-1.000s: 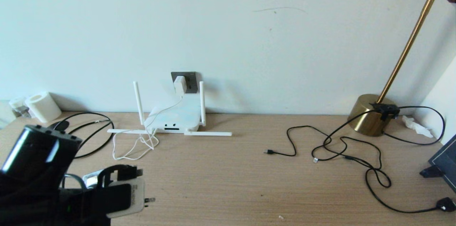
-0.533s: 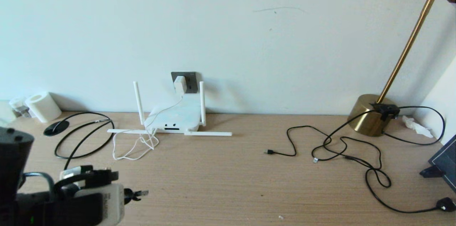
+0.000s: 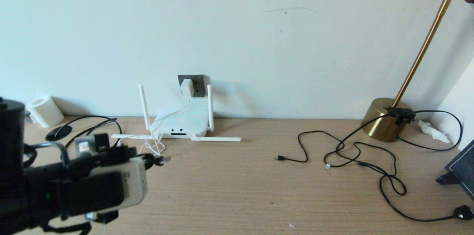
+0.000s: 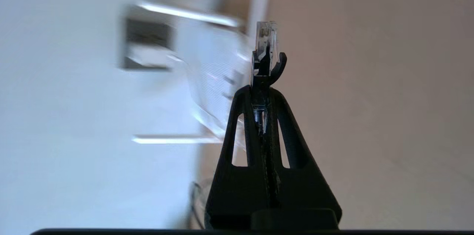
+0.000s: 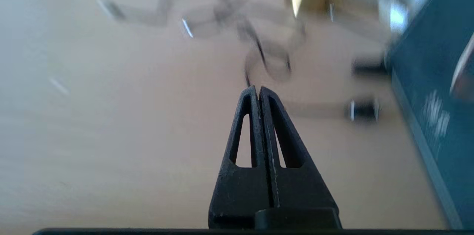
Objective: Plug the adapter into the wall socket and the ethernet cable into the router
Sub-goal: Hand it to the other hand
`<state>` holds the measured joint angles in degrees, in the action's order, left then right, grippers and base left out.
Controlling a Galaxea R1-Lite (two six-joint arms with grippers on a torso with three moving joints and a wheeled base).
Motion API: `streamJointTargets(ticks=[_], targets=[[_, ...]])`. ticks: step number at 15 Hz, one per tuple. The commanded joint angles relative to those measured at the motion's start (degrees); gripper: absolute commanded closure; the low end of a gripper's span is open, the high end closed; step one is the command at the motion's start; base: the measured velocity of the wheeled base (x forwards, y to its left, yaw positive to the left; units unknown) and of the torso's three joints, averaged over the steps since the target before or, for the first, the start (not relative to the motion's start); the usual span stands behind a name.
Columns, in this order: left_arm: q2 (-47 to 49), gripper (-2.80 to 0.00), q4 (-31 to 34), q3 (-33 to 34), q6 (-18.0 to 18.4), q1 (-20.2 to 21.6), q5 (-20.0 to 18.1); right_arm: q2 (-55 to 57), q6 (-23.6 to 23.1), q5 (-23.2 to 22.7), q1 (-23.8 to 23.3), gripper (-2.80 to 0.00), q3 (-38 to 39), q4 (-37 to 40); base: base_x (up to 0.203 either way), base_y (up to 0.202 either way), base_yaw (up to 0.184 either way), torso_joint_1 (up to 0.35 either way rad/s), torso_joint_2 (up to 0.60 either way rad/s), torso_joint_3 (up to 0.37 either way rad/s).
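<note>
The white adapter (image 3: 187,88) sits in the dark grey wall socket (image 3: 199,82), and its thin white cord hangs down over the router (image 3: 184,121). The router lies flat against the wall with two antennas up and two lying on the table. My left gripper (image 3: 149,160) is shut on the ethernet cable's clear plug (image 3: 163,159), held above the table in front of and left of the router. In the left wrist view the plug (image 4: 266,38) sticks out past the left gripper (image 4: 261,90), pointing towards the blurred router (image 4: 214,75). The black ethernet cable (image 3: 97,122) loops behind. My right gripper (image 5: 258,90) is shut and empty.
Thin black cords (image 3: 355,151) with small plugs sprawl over the right side of the wooden table (image 3: 237,190). A brass lamp base (image 3: 385,118) stands at the back right, a dark panel (image 3: 463,170) at the right edge. A white roll (image 3: 40,111) stands at the back left.
My left gripper has lifted and moved forward and right towards the router, carrying the ethernet plug. The cable's loop has shifted with it. My right gripper has risen a little. Nothing else has moved.
</note>
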<state>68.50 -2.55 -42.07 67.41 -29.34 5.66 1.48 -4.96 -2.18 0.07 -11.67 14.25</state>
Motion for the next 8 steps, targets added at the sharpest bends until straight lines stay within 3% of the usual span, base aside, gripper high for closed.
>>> streamJointTargets(ticks=[1, 3, 6, 8], targets=[[4.63, 0.0, -0.64, -4.1, 0.27, -0.29, 0.16, 5.85, 0.08, -2.11, 0.01, 0.0, -6.13, -0.07, 0.0, 0.0, 0.0, 0.0, 0.0, 0.0], [7.76, 0.0, -1.73, -8.86, -0.33, 0.04, 0.36, 18.93, 0.24, -9.07, 0.04, 0.0, -15.1, -0.08, 0.0, 0.0, 0.0, 0.0, 0.0, 0.0], [10.49, 0.0, -2.85, -10.74, -1.73, 2.16, 0.32, 39.2, 0.27, -22.48, 0.57, 0.0, -25.81, -0.19, 0.0, 0.0, 0.0, 0.0, 0.0, 0.0], [11.76, 0.0, -3.24, -11.11, -1.76, 3.6, 0.24, 52.23, 0.64, -28.86, 3.11, 0.0, -31.51, -0.24, 0.0, 0.0, 0.0, 0.0, 0.0, 0.0]])
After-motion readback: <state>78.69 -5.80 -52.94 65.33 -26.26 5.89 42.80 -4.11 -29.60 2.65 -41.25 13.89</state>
